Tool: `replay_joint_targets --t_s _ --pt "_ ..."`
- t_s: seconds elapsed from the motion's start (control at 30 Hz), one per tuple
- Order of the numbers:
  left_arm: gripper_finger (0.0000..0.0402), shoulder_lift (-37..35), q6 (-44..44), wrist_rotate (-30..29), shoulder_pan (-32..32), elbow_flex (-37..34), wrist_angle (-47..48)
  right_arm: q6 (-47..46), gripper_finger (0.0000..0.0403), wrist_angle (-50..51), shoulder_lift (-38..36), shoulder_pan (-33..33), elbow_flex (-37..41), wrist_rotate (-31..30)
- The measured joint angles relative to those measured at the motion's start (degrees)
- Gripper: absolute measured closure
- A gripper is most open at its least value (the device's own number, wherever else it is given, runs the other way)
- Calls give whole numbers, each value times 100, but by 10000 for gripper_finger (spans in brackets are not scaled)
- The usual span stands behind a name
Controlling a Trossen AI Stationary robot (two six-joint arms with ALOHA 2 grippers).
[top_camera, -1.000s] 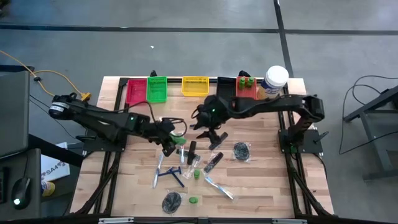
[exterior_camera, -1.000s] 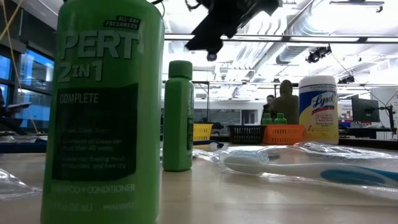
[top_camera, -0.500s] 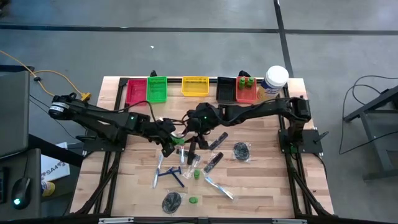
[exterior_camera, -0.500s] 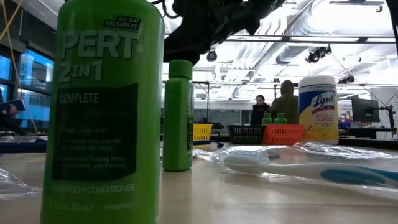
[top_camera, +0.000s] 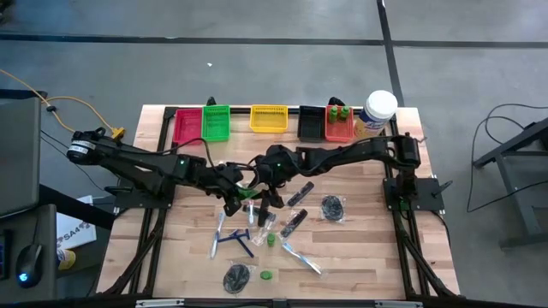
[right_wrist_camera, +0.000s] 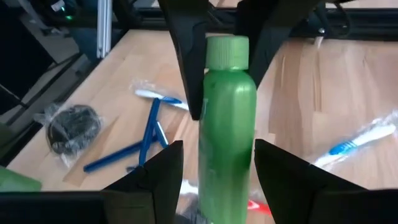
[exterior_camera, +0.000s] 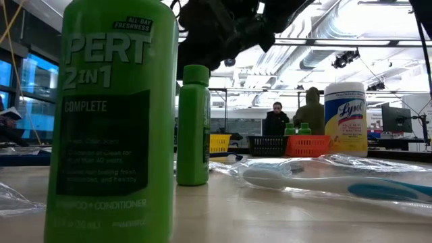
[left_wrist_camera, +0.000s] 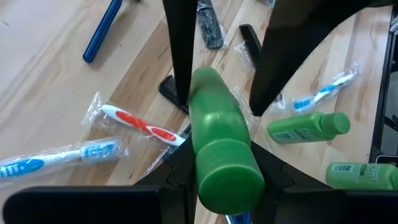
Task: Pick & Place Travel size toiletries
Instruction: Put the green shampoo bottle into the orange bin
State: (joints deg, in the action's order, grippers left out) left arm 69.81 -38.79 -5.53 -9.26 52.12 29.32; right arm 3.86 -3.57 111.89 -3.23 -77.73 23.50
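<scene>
Left gripper [left_wrist_camera: 217, 106] clamps small green plastic bottle [left_wrist_camera: 217, 143]; right gripper [right_wrist_camera: 214, 162] straddles it, open, mid-handover. Orange bin [top_camera: 339, 127] holds two; most toiletries below remain.

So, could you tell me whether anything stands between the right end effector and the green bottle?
Nothing visible does: the green bottle, held by the left end effector, lies between the right end effector's open fingers, with a gap on each side.
</scene>
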Motion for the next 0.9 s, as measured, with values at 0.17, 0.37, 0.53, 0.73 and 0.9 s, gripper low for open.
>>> replay_joint_targets --t_s 0.17,0.37,0.53,0.73,0.9 --pt "314 0 202 -28 -1 0 -270 -124 215 -115 119 51 -4 99" --pt "314 0 258 -81 -2 0 -352 -313 218 -514 119 99 -4 90" --pt "314 6 274 -66 -4 0 -360 -405 265 -484 119 95 -4 92" --pt "312 4 295 -41 -11 4 -365 -429 319 -443 119 91 -4 187" --pt "300 6 232 -99 0 4 -365 -508 321 -339 110 8 -9 212"
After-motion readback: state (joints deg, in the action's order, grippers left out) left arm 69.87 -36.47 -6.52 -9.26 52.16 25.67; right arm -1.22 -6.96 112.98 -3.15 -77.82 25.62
